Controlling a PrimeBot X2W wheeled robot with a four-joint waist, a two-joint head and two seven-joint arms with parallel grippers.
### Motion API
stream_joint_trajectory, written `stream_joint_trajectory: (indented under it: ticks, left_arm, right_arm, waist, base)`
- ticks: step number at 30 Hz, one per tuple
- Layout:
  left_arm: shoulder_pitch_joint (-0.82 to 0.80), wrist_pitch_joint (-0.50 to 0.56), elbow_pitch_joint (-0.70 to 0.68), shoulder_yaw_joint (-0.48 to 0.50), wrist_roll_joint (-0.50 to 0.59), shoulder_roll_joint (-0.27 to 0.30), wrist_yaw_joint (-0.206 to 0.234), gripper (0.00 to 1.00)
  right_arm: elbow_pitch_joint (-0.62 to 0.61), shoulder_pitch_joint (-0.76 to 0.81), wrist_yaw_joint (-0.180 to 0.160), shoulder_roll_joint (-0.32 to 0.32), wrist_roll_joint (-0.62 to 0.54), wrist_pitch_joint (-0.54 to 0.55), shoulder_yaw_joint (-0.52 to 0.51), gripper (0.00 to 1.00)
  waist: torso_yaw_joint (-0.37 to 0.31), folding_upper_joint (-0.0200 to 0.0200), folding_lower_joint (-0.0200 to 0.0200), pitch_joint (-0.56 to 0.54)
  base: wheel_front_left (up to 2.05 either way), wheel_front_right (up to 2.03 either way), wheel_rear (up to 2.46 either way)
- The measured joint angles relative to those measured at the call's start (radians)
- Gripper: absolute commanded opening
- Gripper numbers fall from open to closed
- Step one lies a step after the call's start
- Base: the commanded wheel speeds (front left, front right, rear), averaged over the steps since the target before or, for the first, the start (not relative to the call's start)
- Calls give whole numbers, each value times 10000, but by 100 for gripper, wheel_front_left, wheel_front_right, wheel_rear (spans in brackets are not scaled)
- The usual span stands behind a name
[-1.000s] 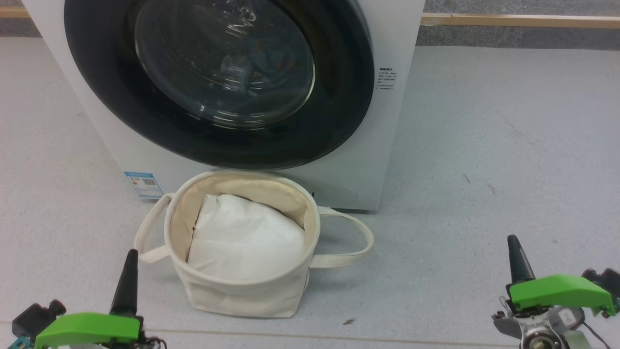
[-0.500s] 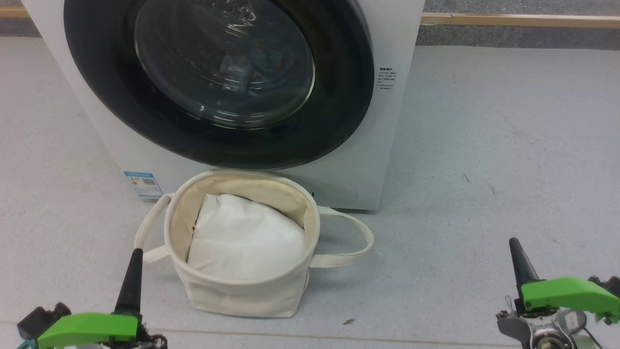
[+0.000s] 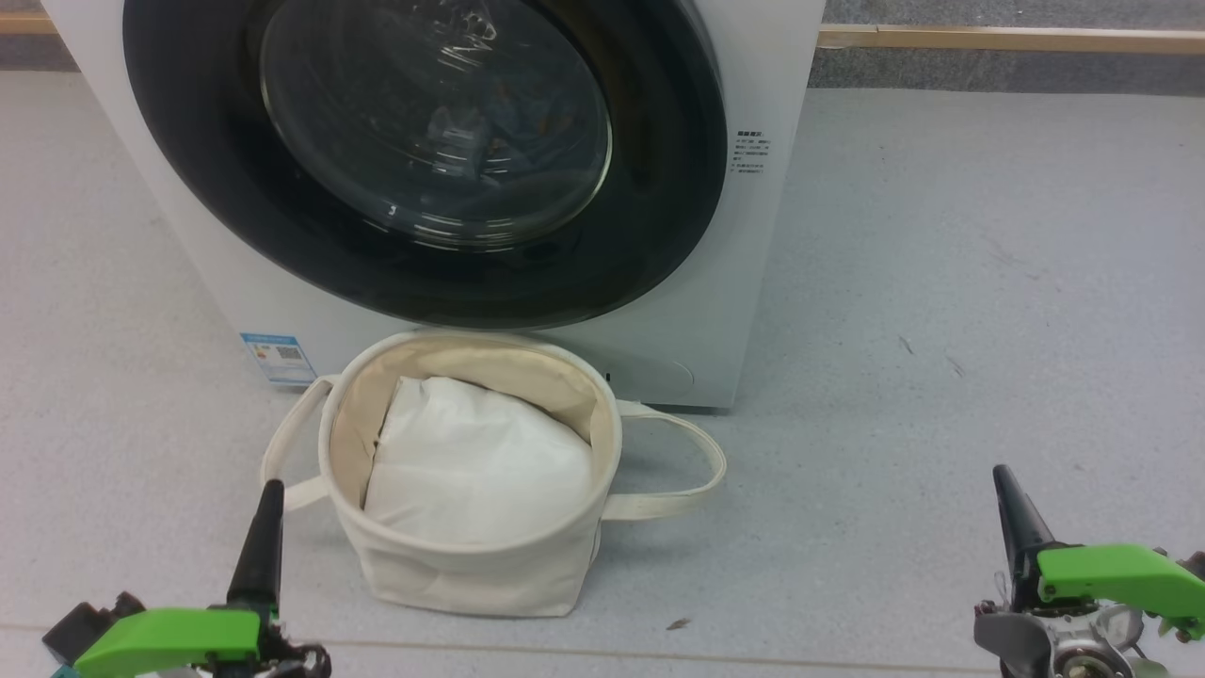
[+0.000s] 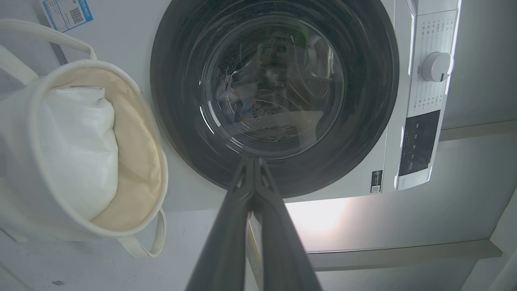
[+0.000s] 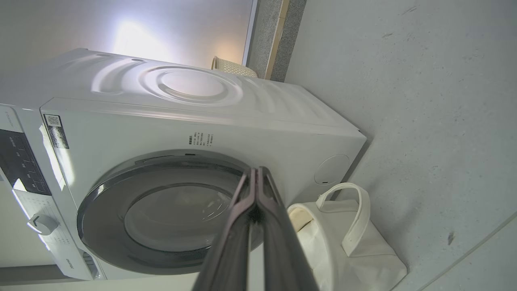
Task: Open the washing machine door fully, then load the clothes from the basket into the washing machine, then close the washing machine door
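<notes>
**A:** How does the washing machine [image 3: 772,235] stand?

**B:** Its round black door [image 3: 659,188] lies flat against the white front, closed. Behind the glass [image 3: 433,122] are dim bluish shapes, too dark to make out.

**A:** And the basket?

**B:** The basket [image 3: 471,574] stands upright on the grey floor [image 3: 941,330], just in front of the machine and below the door. Whether its rear rim touches the front panel cannot be told. A plain white bundle [image 3: 471,461] fills most of the inside. One strap handle [image 3: 692,461] loops out on the right, the other on the left.

**A:** Where are the robot's arms?

**B:** Both are low. The left claw [image 3: 271,494] points up at the lower left, its tip crossing the basket's left strap in the head view. Contact cannot be judged. The right claw [image 3: 1004,485] is at the lower right, well apart from the basket, over bare floor.

**A:** Is either gripping anything?

**B:** No. Each claw has its two dark fingers [image 4: 242,190] pressed together on nothing, as both wrist views show.

**A:** Anything else on the machine?

**B:** A small blue-and-white sticker [image 3: 279,356] sits low on the left of the front. There is a white dial [image 4: 436,66] on the control strip.
</notes>
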Motion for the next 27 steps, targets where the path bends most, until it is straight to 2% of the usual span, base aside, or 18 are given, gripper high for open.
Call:
stream_joint_trajectory:
  ticks: [21,27]
  left_arm:
    - [147,608,-224,316,-1590,-443,0,0]
    - [149,608,-257,324,-1662,-477,0,0]
  right_arm:
    - [-219,26,0,88,2186,598,-380,0]
    - [-226,30,0,119,2270,600,-418,0]
  waist:
    - [-5,0,0,11]
    - [-6,0,0,12]
  base:
    - [0,0,0]
    - [0,0,0]
